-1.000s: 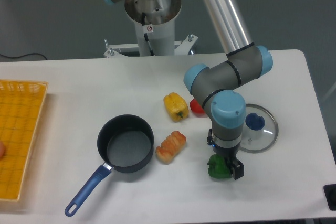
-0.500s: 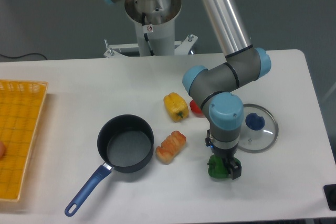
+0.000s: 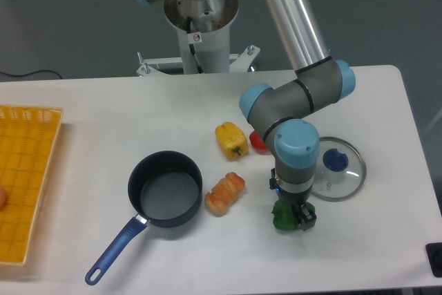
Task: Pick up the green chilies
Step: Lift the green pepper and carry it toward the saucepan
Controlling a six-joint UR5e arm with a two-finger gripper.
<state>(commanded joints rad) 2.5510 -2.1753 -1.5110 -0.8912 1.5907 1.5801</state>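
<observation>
Gripper (image 3: 293,216) hanging straight over green chilies (image 3: 282,215) on tabletop (image 3: 387,240); jaws straddling it (grip state unclear).

Table (image 3: 103,112): white, fills the lower frame.
Backdrop (image 3: 62,18): plain dark grey, across the top.
Light: even, soft.
</observation>
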